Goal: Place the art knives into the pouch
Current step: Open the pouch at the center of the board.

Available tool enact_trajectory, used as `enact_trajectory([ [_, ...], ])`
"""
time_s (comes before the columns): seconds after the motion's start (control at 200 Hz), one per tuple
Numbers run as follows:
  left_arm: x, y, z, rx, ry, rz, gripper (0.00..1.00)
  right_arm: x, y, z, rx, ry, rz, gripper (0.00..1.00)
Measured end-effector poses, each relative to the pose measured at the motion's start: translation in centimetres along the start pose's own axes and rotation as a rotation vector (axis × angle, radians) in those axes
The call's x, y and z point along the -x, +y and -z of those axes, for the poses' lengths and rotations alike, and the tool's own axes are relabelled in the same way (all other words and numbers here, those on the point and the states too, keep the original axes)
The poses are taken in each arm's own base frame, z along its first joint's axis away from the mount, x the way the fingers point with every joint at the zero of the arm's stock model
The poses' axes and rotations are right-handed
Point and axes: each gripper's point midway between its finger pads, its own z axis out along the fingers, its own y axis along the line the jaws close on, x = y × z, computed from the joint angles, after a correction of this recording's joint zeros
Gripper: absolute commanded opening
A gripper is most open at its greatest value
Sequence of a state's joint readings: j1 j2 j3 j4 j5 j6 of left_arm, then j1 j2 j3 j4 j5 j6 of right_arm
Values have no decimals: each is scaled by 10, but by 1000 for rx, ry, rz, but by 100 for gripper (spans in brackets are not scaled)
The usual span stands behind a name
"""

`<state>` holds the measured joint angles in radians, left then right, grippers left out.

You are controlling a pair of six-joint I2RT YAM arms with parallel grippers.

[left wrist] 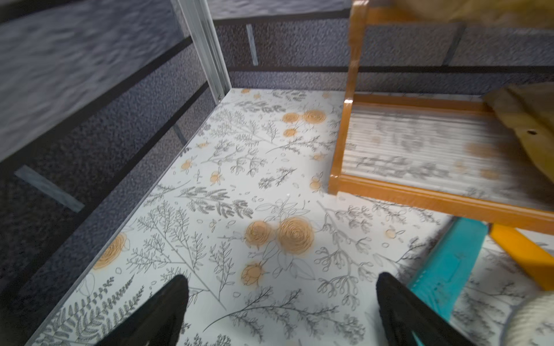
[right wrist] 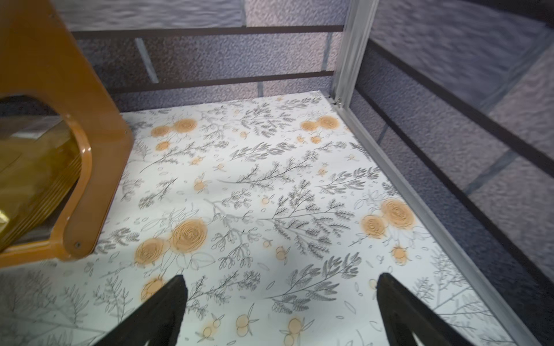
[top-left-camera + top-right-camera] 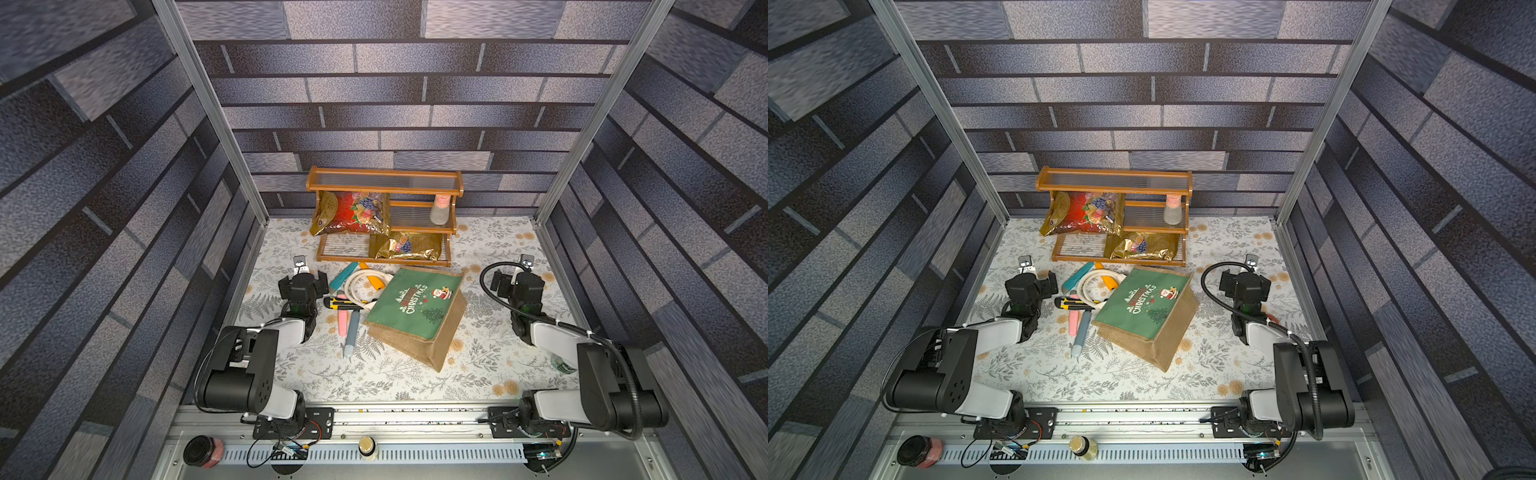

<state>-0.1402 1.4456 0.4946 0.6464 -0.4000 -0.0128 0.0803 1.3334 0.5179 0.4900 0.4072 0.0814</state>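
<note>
**Approach stage: art knife not yet picked up**

You have the art knife (image 3: 340, 304), taken to be the yellow-and-black cutter, lying on the desk (image 3: 374, 382) just left of centre in both top views. It sits beside the mouth of the pouch (image 3: 415, 309), which lies on its side. The left tool (image 1: 281, 284) and right tool (image 2: 280, 284) are both spread, pinching nothing. Next, I judge, you should bring the nearer left tool across the knife's body, clear of the pink cutter (image 3: 342, 324) and rope handles (image 3: 365, 284).
</note>
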Motion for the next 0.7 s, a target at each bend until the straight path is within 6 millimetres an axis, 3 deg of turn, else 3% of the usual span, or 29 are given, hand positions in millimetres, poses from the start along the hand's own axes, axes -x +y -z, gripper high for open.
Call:
enact_trajectory([
  [0.1,27,-28,13,-10,-10,-55,100,31,-5,7,-38,15,-61,100],
  [0.2,51,-47,33,-20,-19,-66,100,52,-3,28,-13,31,-121,100],
  [0.321,60,-57,57,-52,21,-5,100,64,24,57,100,101,-140,97],
  [0.396,53,-54,65,-59,72,30,100,64,51,76,202,163,-129,96],
  [0.491,29,-50,68,-74,185,65,100,53,81,100,324,259,-113,94],
  [0.701,-6,-55,64,-178,362,182,100,13,107,134,454,470,-110,91],
])
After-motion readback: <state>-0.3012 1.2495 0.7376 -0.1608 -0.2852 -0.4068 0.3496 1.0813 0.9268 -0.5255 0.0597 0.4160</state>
